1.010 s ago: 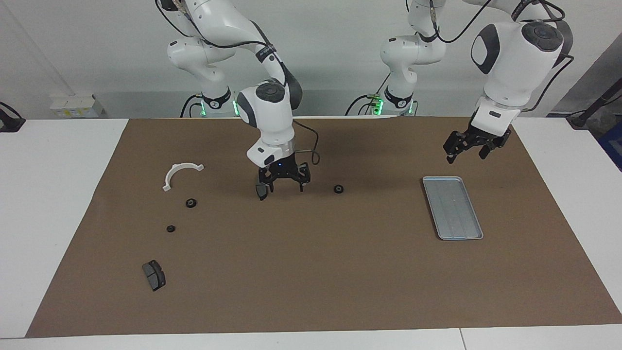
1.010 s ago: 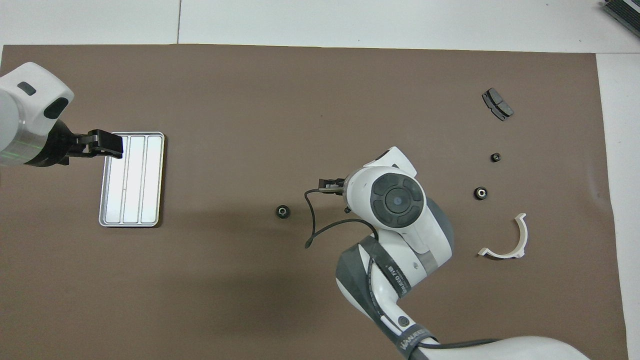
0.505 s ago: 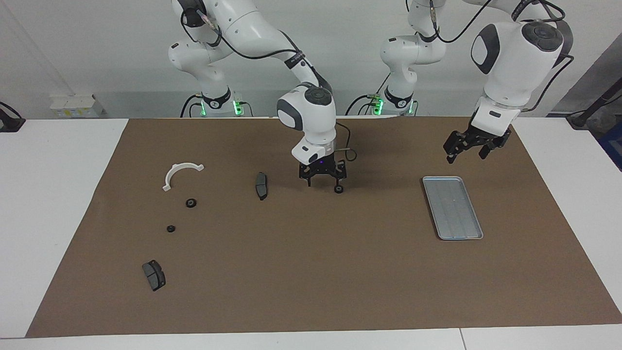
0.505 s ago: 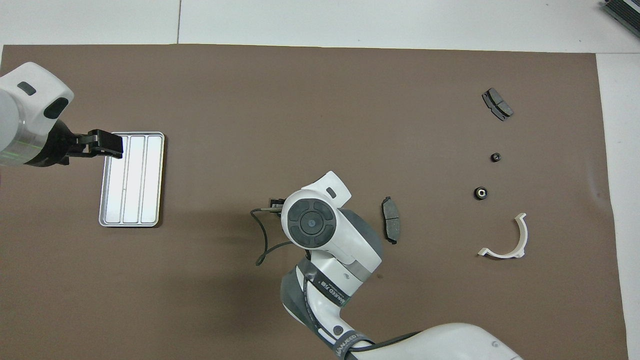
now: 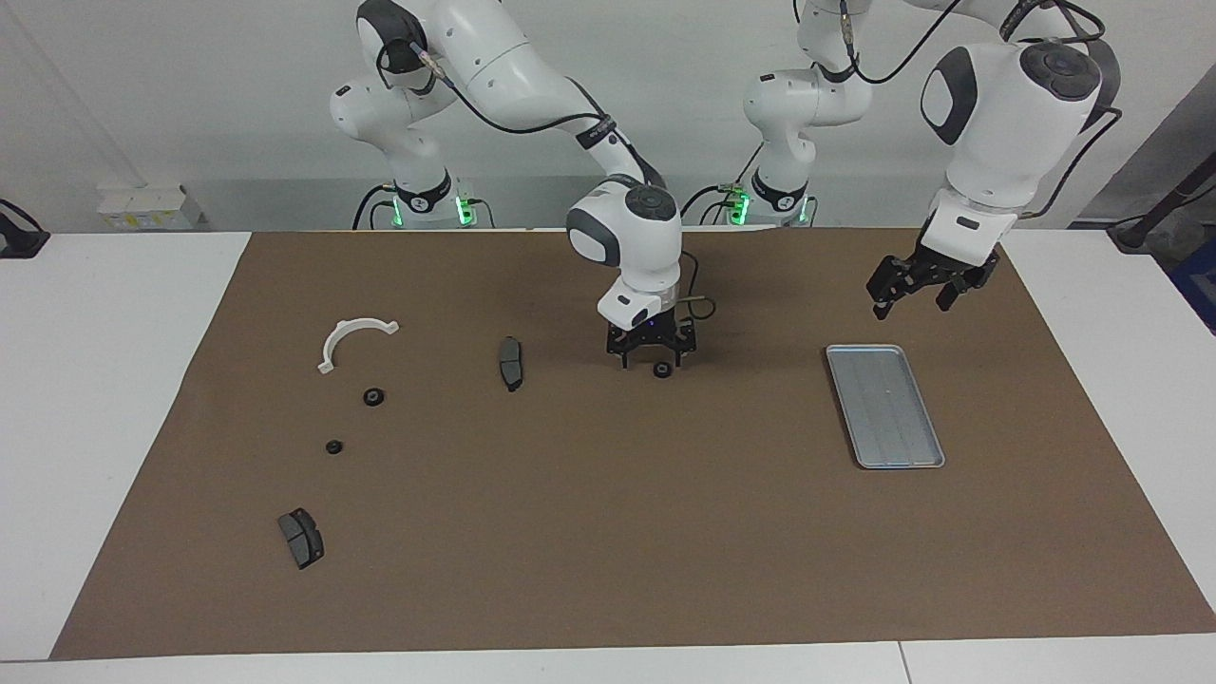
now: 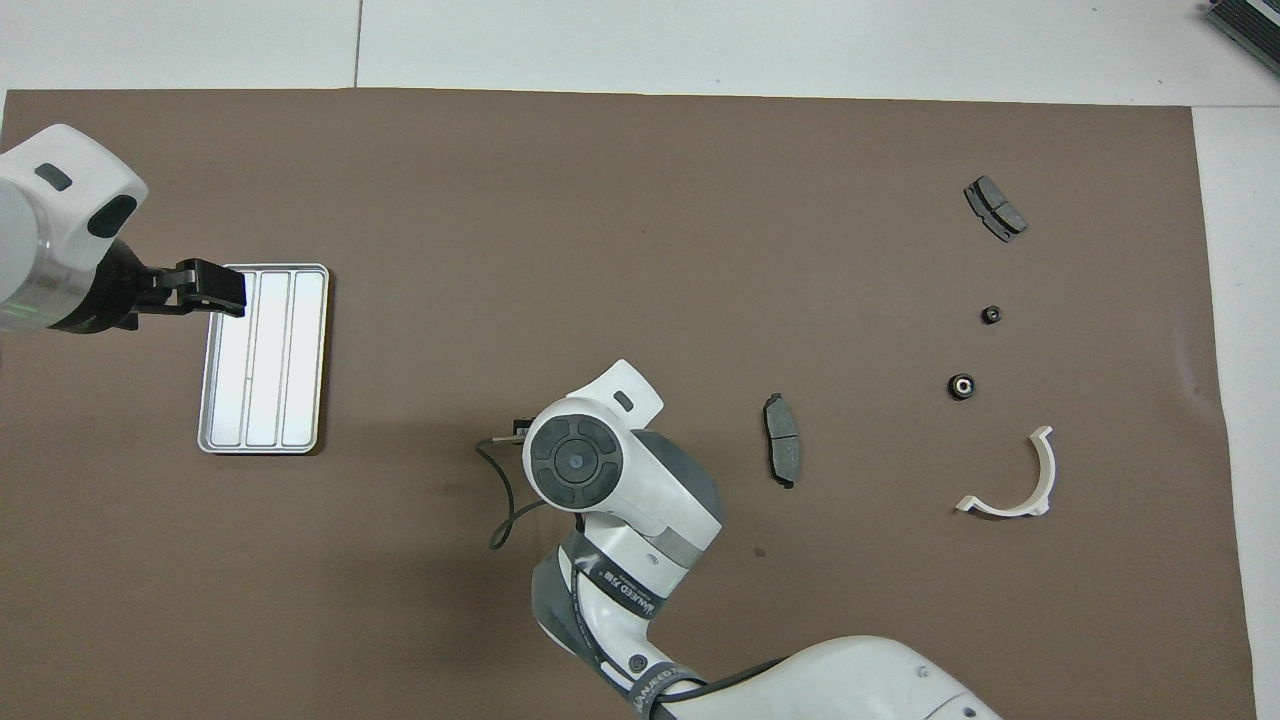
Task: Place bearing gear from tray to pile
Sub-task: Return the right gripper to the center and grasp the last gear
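The facing view shows what the overhead view hides: the right hand [image 5: 652,354] hangs low over a small black bearing gear [image 5: 662,370] lying on the brown mat [image 5: 608,532], its fingers spread wide on either side of the gear and not gripping it. From above, the right arm's white wrist housing covers both that hand and the gear, so neither shows there. The gear sits on the mat about midway along the desk [image 5: 104,380], well apart from the tray [image 5: 884,406] and from the pile.

The overhead view gives the tray's inside more plainly: three lengthwise strips and nothing lying in it [image 6: 264,357].

The pile lies toward the right arm's end of the desk: a white half-ring bracket [image 5: 351,339], two small black round parts [image 5: 373,396] [image 5: 333,446], and a dark brake pad [image 5: 301,537] farthest from the robots. Another brake pad [image 5: 510,363] lies between the bracket and the gear.

The right arm reaches out from its base and bends down, wrist pointing straight at the mat. The left arm waits with its elbow high; the left hand [image 5: 914,290] hangs in the air over the mat just beside the tray's end farthest from the robots, fingers wide and holding nothing.
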`<action>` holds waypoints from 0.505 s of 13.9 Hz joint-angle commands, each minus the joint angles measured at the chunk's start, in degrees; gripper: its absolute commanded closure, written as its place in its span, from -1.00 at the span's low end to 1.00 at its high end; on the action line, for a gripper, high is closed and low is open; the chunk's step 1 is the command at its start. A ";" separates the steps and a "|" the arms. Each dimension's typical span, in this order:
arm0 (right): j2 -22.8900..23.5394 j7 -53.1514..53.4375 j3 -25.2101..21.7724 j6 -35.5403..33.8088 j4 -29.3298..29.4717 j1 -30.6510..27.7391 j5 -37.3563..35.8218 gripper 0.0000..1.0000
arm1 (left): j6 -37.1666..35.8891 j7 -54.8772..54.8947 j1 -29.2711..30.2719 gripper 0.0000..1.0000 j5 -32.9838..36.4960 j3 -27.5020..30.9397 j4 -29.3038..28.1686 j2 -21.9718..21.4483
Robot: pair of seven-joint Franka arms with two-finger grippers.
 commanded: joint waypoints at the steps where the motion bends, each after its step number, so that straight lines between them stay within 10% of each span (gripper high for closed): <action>1: 0.74 1.82 -0.13 -0.21 1.37 0.46 -1.77 -0.73 | 0.09 0.18 0.54 -1.00 -0.61 -0.18 -1.58 -1.57; 7: 0.92 2.26 -0.13 4.36 0.49 0.64 -2.03 -0.29 | 0.09 0.18 0.54 -1.00 -0.61 -0.18 -1.58 -1.57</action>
